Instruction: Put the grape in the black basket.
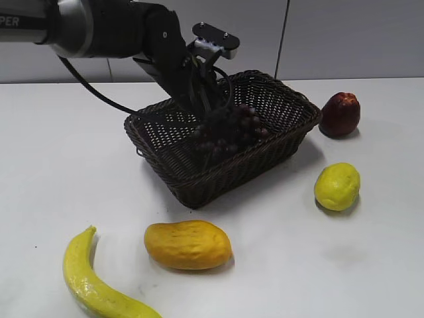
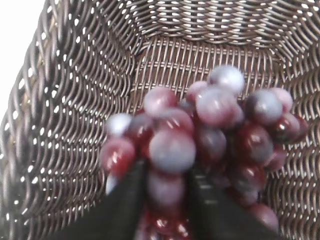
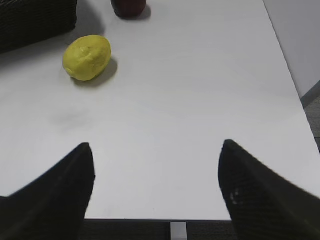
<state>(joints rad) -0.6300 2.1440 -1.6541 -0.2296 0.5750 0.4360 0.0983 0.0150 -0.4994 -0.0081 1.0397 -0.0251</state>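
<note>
White table (image 1: 371,265) stood against grey panelled wall (image 1: 344,33) with vertical seam; dark floor (image 3: 312,107) showed past table's right edge.

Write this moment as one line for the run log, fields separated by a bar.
left claw: open at grapes | grapes: inside basket | right claw: open, empty, over table | lemon: untouched
</note>
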